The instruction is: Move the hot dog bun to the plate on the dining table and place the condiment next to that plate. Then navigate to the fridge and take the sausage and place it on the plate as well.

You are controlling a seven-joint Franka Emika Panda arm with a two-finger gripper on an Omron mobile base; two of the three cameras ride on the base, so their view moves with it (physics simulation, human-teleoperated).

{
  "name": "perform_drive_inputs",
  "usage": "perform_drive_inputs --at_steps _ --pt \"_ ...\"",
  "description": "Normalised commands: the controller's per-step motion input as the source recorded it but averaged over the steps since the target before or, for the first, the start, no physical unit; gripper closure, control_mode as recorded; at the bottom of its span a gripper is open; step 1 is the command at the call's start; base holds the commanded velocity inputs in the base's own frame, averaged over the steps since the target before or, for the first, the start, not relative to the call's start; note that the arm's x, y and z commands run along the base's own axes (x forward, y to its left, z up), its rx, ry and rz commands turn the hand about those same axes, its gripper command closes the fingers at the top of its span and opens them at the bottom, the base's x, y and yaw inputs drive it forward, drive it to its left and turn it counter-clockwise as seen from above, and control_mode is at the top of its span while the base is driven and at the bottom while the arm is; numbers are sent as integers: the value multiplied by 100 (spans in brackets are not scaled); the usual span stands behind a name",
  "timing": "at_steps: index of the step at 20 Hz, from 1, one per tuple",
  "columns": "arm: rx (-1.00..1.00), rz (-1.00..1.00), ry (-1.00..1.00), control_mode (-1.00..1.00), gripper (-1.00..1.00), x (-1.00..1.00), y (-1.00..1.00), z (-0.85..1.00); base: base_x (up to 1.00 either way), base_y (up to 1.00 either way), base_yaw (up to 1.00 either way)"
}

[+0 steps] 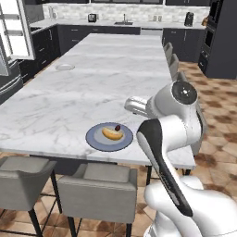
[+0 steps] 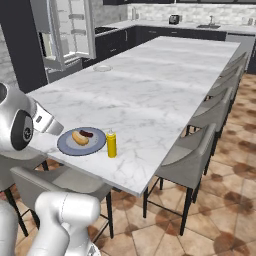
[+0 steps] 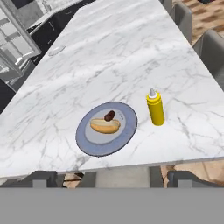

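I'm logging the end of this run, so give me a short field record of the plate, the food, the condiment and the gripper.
plate: on the dining table, near its front edge
hot dog bun: lying on the plate
sausage: on the plate, touching the bun
condiment: upright on the table beside the plate, apart from it
gripper: open, holding nothing, above the table
fridge: door open
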Motion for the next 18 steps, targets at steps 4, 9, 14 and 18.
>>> perform_drive_inputs --at_steps 4,9,14,18 --pt "0 0 -6 -100 -100 -46 -10 42 0 0 0" --pt "0 0 -12 -100 -100 -63 -15 26 0 0 0" --pt "0 0 -8 -100 -100 -65 -9 25 0 0 0" --pt "0 0 -1 -100 -100 -51 -8 25 0 0 0"
